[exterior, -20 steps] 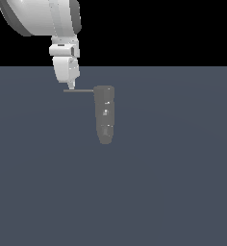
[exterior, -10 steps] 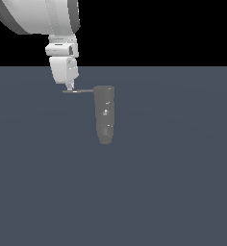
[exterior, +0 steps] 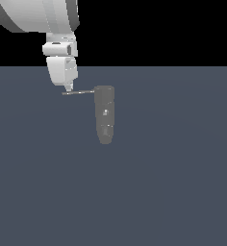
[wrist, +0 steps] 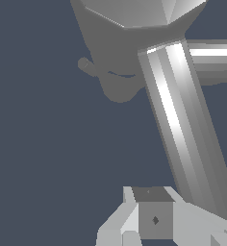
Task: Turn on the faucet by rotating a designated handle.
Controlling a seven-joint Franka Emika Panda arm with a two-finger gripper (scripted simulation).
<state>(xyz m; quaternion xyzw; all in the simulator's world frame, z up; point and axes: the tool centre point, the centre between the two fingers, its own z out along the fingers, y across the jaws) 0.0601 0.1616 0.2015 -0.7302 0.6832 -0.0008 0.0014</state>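
The faucet [exterior: 105, 120] is a dull grey, rounded column whose long axis runs 12 to 6 o'clock in the exterior view, with its tapered end at 6 and small pale specks on its matte side. It stands just above the centre of the dark slate floor [exterior: 173, 182]. The handle [exterior: 79, 92], a thin straight rod, projects from the column's top toward 9 o'clock. In the wrist view the rod [wrist: 185, 129] looks faceted and glossy. The white gripper [exterior: 68, 88] touches the rod's outer end from 12 o'clock; whether its jaws are parted cannot be told.
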